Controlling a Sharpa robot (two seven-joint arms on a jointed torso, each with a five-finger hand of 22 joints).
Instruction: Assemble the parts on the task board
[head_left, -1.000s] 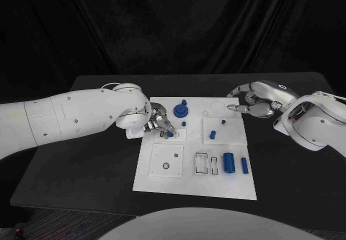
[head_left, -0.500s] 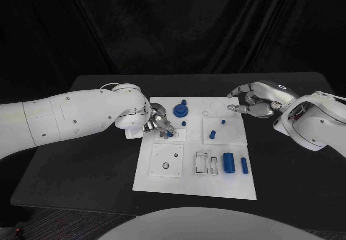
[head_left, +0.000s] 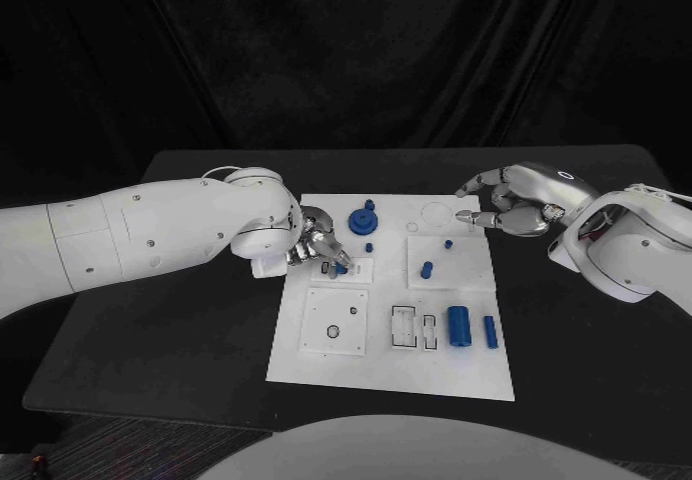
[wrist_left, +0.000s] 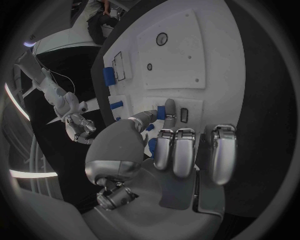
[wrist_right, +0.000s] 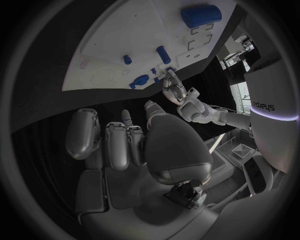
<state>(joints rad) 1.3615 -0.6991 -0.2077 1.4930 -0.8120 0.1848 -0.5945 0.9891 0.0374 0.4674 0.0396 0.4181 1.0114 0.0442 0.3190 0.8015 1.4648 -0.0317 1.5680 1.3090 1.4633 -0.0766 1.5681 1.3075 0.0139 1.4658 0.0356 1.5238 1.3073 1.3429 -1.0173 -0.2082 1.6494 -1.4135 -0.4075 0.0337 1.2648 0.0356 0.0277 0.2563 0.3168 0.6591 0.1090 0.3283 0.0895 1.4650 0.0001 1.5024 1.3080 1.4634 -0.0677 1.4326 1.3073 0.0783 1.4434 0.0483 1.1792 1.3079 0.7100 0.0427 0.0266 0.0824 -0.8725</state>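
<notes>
Blue small peg (head_left: 336, 267) stays pinched under the silver left hand (head_left: 315, 246), unmoved; seating seems unfinished. Silver right hand (head_left: 508, 205) keeps hovering empty, fingers curled

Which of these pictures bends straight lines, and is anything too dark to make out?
Both wrist views bend the task board edges into curves inside a dark ring; the head view keeps the board straight-edged, but the backdrop behind the table is nearly black.

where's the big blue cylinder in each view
Head view: the large blue cylinder part lies near the white task board's near edge.
Left wrist view: it lies beside the slotted block.
Right wrist view: it lies at the board's far end.
Shared landmark: the left robot hand.
</notes>
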